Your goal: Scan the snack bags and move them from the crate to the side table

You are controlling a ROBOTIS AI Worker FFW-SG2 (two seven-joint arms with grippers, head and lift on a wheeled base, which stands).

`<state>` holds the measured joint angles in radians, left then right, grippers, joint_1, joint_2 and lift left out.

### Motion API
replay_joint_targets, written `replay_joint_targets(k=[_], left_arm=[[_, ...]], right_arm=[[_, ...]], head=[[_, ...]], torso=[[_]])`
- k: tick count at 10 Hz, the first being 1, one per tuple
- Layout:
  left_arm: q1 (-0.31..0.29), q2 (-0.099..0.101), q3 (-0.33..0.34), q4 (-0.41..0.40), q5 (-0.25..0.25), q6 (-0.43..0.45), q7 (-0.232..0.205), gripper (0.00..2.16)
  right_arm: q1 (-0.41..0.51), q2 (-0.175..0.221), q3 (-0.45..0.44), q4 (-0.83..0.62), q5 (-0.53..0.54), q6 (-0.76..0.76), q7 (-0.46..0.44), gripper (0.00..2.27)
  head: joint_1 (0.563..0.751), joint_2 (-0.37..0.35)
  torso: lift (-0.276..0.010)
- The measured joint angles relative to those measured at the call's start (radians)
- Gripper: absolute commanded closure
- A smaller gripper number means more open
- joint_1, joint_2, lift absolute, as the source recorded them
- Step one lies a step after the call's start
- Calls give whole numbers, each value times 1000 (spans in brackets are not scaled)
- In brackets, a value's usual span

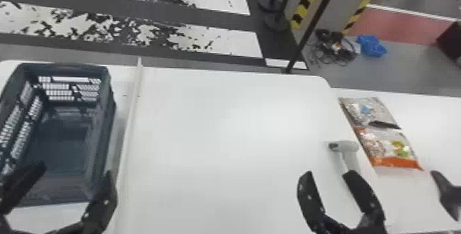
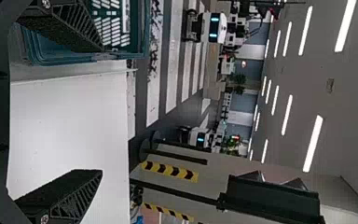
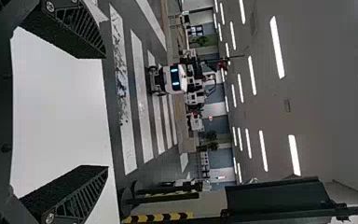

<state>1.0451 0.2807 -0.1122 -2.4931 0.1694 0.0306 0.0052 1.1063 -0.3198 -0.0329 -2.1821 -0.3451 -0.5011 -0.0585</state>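
head view: bags [image 1: 386, 147] on side table [image 1: 432, 123]

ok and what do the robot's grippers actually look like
The left gripper and right gripper match: both black, each with two tapering, wedge-like fingers. In the wrist views, slanted ribs run along the finger sides, the broad faces look finely textured, and round silvery screw heads sit near the base.

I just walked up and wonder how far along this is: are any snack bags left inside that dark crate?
No, the crate shows only its bare floor and slotted walls in the head view.
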Motion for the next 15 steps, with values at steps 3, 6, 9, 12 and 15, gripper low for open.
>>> replay_joint_targets(k=[3,6,9,12,15], left_arm=[[35,-14,59,-3,50,-34,-22,66],[47,-30,86,1,74,-55,-42,63],[53,-32,91,8,84,-89,-60,63],[55,-32,92,17,86,-103,-64,63],[55,-35,92,28,89,-108,-68,66]], right_arm=[[29,-1,-31,-7,-34,-6,-1,83],[32,-1,-47,-7,-49,-4,-1,83],[34,4,-51,-8,-51,-4,-1,83],[36,6,-50,-8,-49,-6,-1,83],[35,7,-51,-1,-50,-17,-1,83]], head=[[695,-260],[695,-258],[695,-263],[695,-262],[695,-264]], torso=[[-87],[-87],[-87],[-87],[-87]])
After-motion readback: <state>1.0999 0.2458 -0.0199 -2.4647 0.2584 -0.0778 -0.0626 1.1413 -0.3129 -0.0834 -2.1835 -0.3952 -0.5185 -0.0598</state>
